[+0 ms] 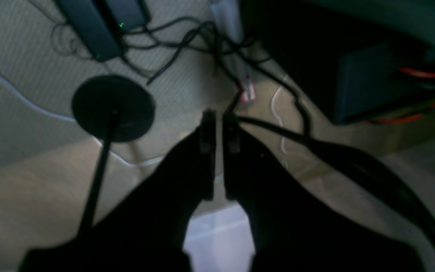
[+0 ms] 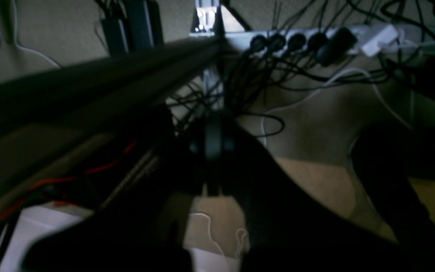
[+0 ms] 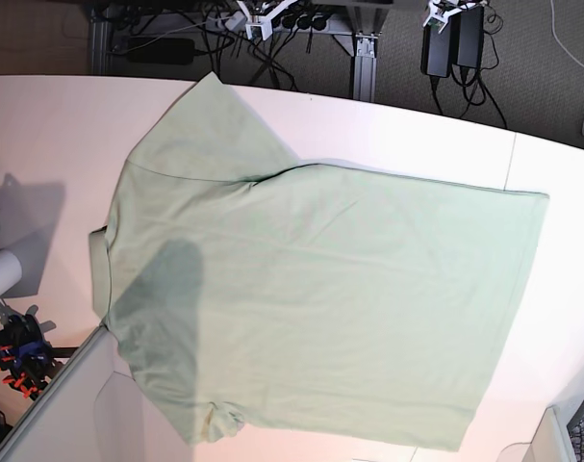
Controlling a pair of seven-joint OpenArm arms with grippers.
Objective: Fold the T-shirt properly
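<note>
T-shirt (image 3: 320, 289) on tabletop (image 3: 426, 140), base view only, left tool (image 1: 219, 130) slightly spread, right tool (image 2: 215, 139) pressed together, dark cables (image 2: 304, 76) in every view

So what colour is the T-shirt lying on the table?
Pale mint green, plain [no print visible]; the T-shirt shows best in the base view.

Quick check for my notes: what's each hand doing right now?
Left hand: nearly closed, a slim gap between the fingertips, holding nothing.
Right hand: closed, nothing visible in it.
</note>
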